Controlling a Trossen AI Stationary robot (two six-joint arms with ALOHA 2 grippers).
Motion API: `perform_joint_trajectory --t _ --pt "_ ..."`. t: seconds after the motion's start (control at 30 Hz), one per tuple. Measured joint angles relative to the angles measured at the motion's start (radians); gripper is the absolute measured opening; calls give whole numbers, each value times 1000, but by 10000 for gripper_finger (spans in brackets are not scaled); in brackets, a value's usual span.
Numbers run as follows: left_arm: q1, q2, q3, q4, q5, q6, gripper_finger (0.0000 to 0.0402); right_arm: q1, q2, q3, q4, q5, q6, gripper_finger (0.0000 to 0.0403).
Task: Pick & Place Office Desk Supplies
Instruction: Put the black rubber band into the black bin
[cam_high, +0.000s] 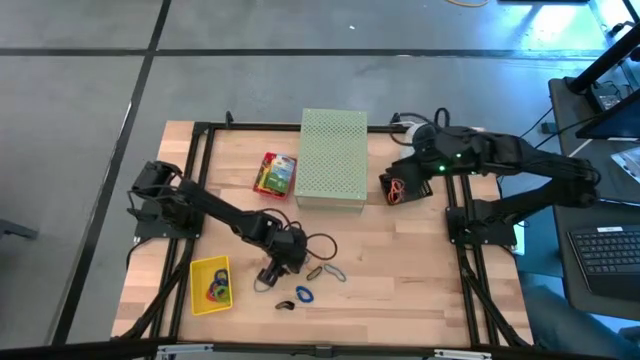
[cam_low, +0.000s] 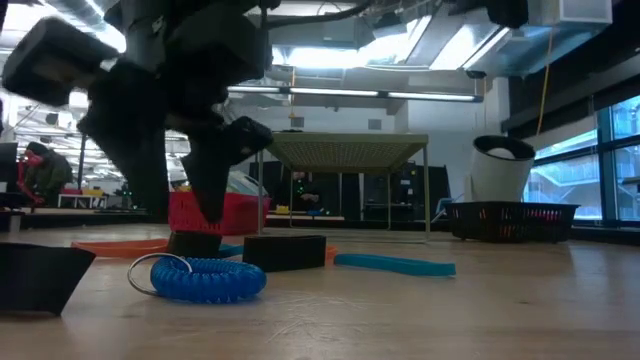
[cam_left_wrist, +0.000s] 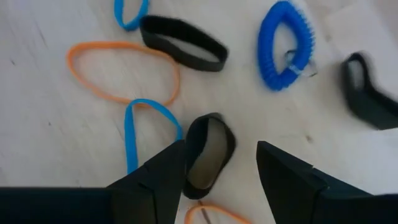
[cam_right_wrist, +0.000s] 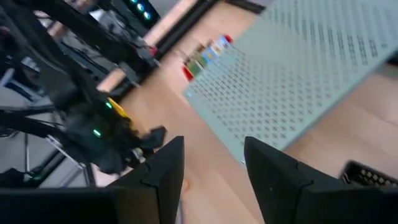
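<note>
1. From above, I have the left hand (cam_high: 272, 272) low over the table (cam_high: 400, 270) near its front edge, among loose bands, with the blue coil loop (cam_high: 303, 295) just beside it. A yellow box (cam_high: 211, 285) sits to its left, a card box (cam_high: 276, 173) beside the green perforated box (cam_high: 333, 158). The right hand (cam_high: 398, 188) hangs by that box's right side; I can read no writing.
2. At table level, the blue coil loop lies in front, a black band (cam_low: 285, 251) behind it.
3. My left wrist view shows the fingers (cam_left_wrist: 155, 180) half open, empty, either side of a small black loop (cam_left_wrist: 208, 151) without gripping it.
4. My right wrist view shows its fingers (cam_right_wrist: 163, 168) apart, holding nothing.
</note>
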Motion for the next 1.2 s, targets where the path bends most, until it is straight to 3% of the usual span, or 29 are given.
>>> perform_joint_trajectory --t 0.17,0.47,0.57,1.2 --pt "-5 29 0 10 -75 2 195 37 0 54 0 40 2 168" --pt "-39 65 0 9 -89 68 169 67 0 81 -8 61 19 168" --pt "-65 65 0 12 -140 80 158 73 0 81 -21 61 22 168" --pt "-89 62 31 -25 -237 -16 141 88 0 81 -27 60 25 168"
